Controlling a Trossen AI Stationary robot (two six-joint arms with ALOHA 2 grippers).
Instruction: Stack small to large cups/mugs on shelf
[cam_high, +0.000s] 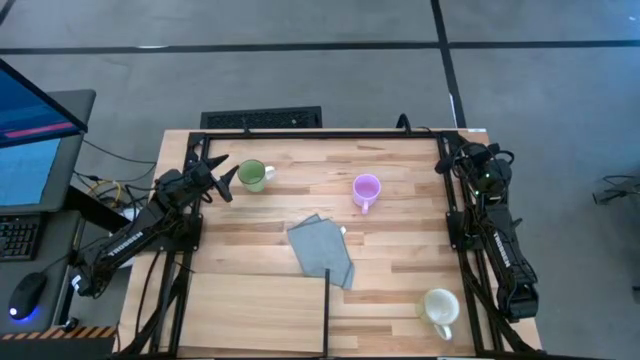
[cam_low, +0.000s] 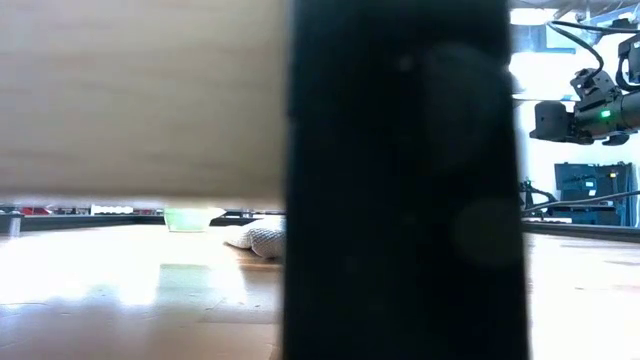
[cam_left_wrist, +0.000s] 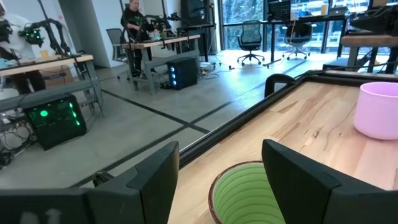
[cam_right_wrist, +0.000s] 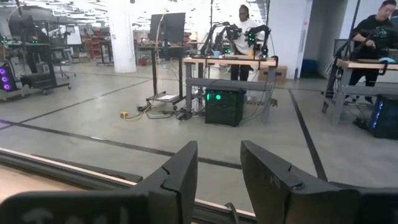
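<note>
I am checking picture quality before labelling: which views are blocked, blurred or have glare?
Low view: a dark blurred post and a pale out-of-focus board block most of it; bright glare lies on the tabletop. Left wrist view: the green mug is soft, cut by the edge. High view: even light, sharp.

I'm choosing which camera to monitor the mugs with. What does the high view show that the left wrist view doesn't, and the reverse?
Only the high view: the cream-white mug, the grey cloth, the shelf board and the right gripper.
Only the left wrist view: a person at a workbench in the room beyond.
Both: the green mug ahead of the open left gripper, and the purple mug.
</note>
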